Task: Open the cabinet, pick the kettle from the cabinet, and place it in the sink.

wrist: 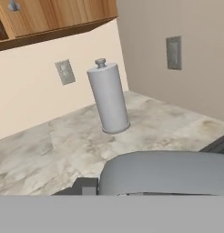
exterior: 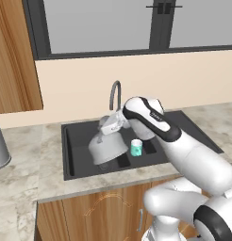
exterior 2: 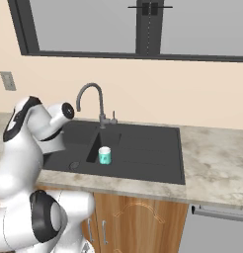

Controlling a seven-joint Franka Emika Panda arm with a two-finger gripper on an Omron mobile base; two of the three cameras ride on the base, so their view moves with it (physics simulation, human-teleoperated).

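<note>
Gripper [exterior: 110,127] closed tight on kettle [exterior: 107,149] at its top, holding it tilted over left basin of sink [exterior: 75,136]. Teal cup [exterior: 136,148] at kettle's 3 o'clock. Fetching looks done; lowering and release remain. Cabinet [exterior: 14,61] at 10 o'clock.

The arm [exterior: 184,155] was glossy white, built of rounded tubular links with black bands at the joints. Over the sink [exterior: 75,155], the hand ended in a pale grey boxy gripper [exterior: 111,127]. A large black ring marked the elbow joint.
</note>
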